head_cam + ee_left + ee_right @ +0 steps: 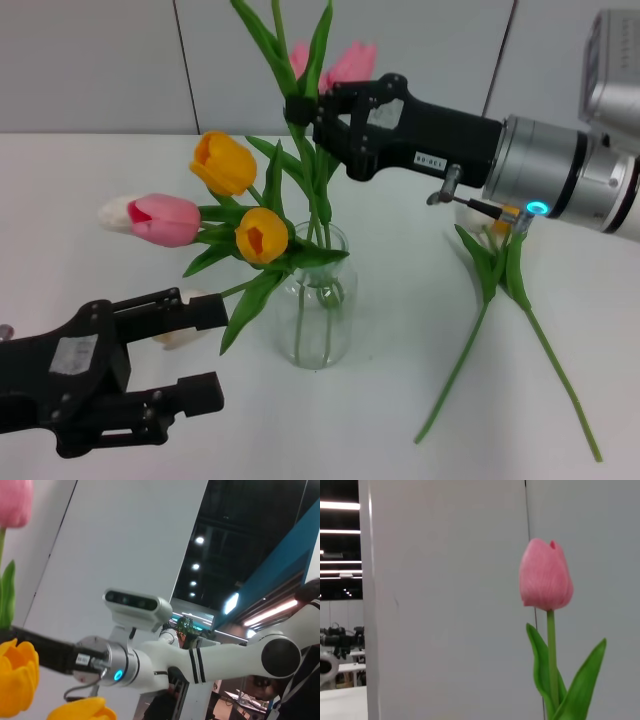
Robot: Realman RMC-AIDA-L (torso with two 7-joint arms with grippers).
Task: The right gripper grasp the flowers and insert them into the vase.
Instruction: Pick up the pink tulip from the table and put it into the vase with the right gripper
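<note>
My right gripper (303, 113) is shut on the green stem of the pink tulip, the flowers (345, 62), above the vase (318, 300). The stem runs down from the fingers into the clear glass neck. The pink bud (546, 575) stands upright with two leaves in the right wrist view, and shows again (14, 500) at the corner of the left wrist view. My left gripper (200, 352) hangs open, low at the near left, just short of the vase and holding nothing.
The vase also holds two orange tulips (222, 162), another pink tulip (165, 220) and a white one (115, 212), leaning left. Two more stems (480, 330) lie on the white table at the right, their buds partly hidden behind my right wrist (560, 170).
</note>
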